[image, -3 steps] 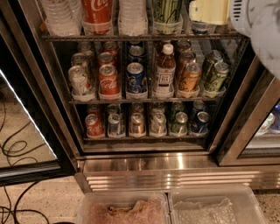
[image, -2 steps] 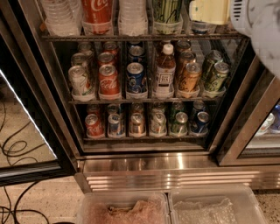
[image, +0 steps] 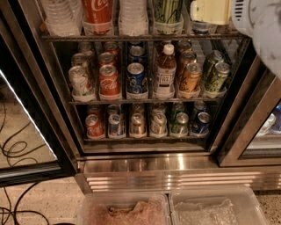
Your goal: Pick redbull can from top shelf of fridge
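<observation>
The fridge (image: 145, 165) stands open, with a black frame and a ribbed steel base. The top shelf (image: 131, 38) is a dark wire rack across its width. On it stand clear water bottles (image: 61, 15), a red Coca-Cola can (image: 97, 11) and a green-striped tall can (image: 167, 11). A cream-yellow thing, next to my white arm (image: 263, 26), is at the shelf's right end, just above the rail. Under it only the bluish base of a can (image: 201, 27) shows in a clear holder. The redbull can's markings are hidden behind the cream-yellow thing.
The middle shelf (image: 145, 101) holds several cans and a brown bottle (image: 165, 70). The lower shelf (image: 145, 137) holds more cans. The glass door (image: 26, 132) hangs open at left, with cables (image: 17, 149) on the floor. Two clear bins (image: 171, 208) sit below. Another cooler (image: 263, 127) is at right.
</observation>
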Controlling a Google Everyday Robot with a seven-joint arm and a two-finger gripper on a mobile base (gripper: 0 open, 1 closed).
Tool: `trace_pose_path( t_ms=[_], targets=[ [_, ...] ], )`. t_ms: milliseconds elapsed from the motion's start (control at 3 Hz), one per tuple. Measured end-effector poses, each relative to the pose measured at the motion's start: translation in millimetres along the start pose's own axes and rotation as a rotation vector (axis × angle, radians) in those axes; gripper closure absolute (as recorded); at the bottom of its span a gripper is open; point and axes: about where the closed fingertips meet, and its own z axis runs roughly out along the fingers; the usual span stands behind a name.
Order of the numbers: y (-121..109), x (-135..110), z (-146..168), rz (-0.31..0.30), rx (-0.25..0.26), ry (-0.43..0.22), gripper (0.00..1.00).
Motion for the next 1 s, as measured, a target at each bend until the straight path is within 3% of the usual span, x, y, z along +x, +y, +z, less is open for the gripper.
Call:
trace_pose_path(
  t_ms=[333, 667, 1000],
  targets=[
    [10, -6, 4, 0.0, 0.021, -0.017, 0.0],
    [49, 22, 46, 0.024, 0.045, 0.029, 0.0],
    [48, -33, 4, 0.013, 0.1, -0.092, 0.0]
  ],
)
